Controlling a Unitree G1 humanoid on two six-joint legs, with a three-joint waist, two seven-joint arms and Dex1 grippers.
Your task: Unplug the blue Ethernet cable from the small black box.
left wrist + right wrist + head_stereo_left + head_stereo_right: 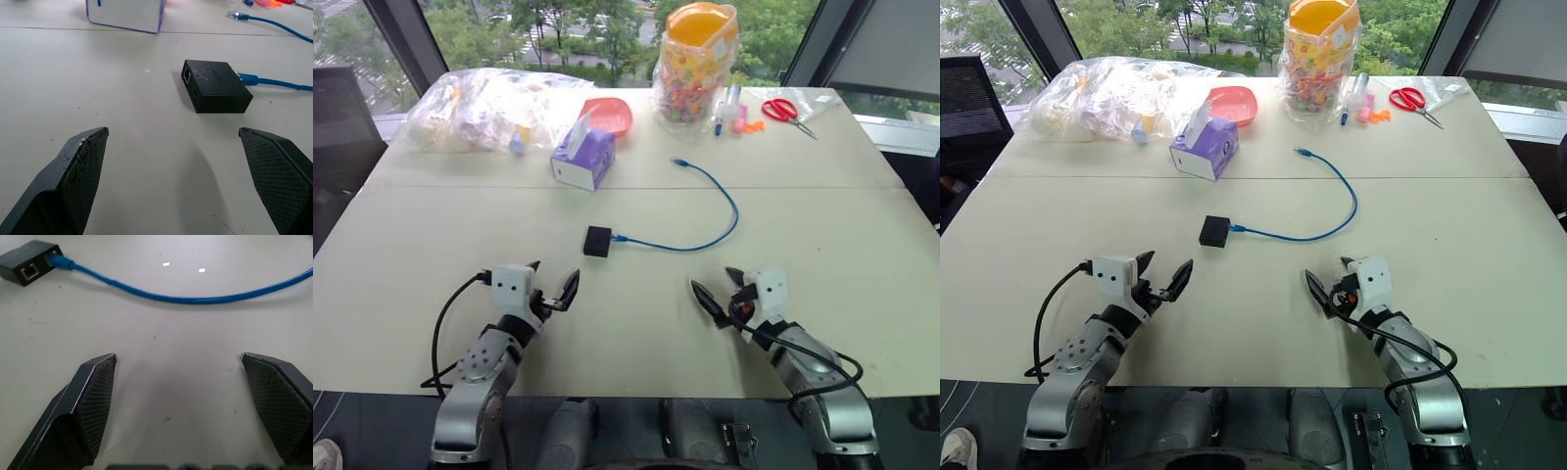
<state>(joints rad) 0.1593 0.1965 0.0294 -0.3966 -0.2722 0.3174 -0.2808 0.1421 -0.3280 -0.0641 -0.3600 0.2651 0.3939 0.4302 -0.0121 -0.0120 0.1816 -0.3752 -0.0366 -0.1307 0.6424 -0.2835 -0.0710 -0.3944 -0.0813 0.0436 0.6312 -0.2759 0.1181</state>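
Matte black box lies mid-counter, probably light and prone to sliding; pin it, then pinch the limp blue cable at its plug. Left claw and right claw gape wide, empty.

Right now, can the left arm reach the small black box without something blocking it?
Probably yes. The left tool is open and points toward the small black box, with bare table between them. The blue Ethernet cable leaves the box on its far side, away from this arm.
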